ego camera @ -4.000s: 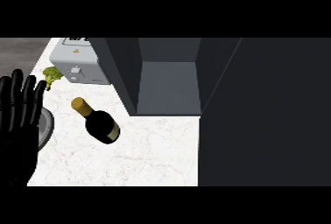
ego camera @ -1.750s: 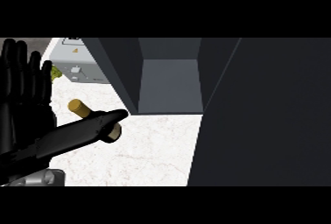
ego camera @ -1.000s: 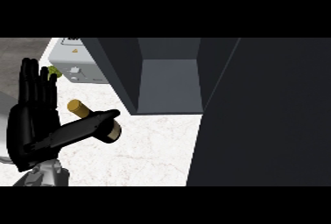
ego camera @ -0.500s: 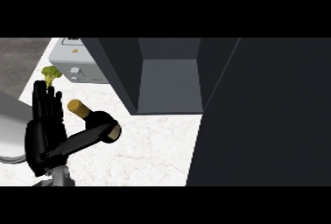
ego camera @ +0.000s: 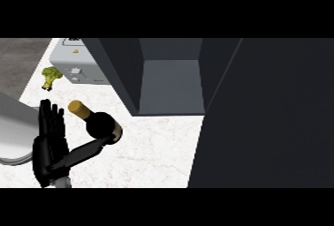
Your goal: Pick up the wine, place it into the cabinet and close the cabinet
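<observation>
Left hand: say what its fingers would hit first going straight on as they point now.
The left hand points up-view; its fingers would probably meet the broccoli first, passing left of the wine bottle. Depth is unclear.

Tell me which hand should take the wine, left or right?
Left, probably. The left hand is the only one in view: it stands open beside the wine bottle, thumb reaching across the bottle's body, fingers not yet curled round it. The open cabinet is close by.

one black hand (ego camera: pixel 53 143) is showing at the lower left, palm facing up the view, its fingers (ego camera: pixel 49 115) standing straight and together while the thumb (ego camera: pixel 85 152) is stretching out to the right. which hand it is cannot be told.
</observation>
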Tool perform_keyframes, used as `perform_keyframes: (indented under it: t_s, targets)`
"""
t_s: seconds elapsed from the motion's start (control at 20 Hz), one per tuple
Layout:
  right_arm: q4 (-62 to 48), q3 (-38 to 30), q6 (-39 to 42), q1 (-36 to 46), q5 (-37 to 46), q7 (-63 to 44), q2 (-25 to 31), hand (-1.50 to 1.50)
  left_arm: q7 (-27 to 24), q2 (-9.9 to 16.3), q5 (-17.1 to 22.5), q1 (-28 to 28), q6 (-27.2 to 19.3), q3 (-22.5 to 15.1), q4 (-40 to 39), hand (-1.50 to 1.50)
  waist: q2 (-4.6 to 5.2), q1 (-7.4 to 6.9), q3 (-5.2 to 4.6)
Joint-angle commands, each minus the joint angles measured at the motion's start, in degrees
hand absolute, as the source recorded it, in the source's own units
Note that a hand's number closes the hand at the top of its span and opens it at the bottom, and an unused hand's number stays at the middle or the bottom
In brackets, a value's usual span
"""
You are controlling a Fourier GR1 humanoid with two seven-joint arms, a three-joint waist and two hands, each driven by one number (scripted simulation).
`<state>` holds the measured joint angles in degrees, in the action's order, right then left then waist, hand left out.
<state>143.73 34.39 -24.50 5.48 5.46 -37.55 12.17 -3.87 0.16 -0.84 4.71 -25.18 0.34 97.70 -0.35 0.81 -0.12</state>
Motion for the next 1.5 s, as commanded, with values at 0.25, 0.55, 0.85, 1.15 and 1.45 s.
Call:
perform_keyframes:
  t_s: [0.25, 0.55, 0.85, 1.15, 1.45]
  targets:
    - [10.69, -2.78, -0.45, 0.9, 4.87, -6.56, 3.78, -1.5, -7.41, -0.12, 4.11, 2.33, 1.57, -0.3, -7.96, -1.5, 0.13, -0.29, 0.02]
    - [12.56, -2.16, -1.01, -1.78, 3.8, -4.9, 6.21, -1.5, -16.45, 0.33, 8.42, 0.38, 5.94, 6.24, -17.69, -1.5, 0.14, 0.11, 0.03]
    - [11.22, 3.63, -3.86, 0.7, 8.73, -6.86, 4.58, -1.5, -18.92, 2.37, 10.13, -4.88, 8.17, 9.62, -26.23, -1.5, 0.05, 0.29, -0.03]
    - [7.42, 5.24, -5.47, 1.32, 9.61, -3.44, 4.25, -1.5, -18.8, 2.11, 14.72, -8.16, 13.67, 10.75, -32.26, -1.5, 0.09, 0.16, 0.01]
    - [10.48, 3.12, -5.06, -1.49, 7.32, -2.86, 7.15, -1.5, -24.96, 1.21, 15.23, -7.54, 17.24, 9.94, -38.17, -1.5, 0.14, -0.03, 0.06]
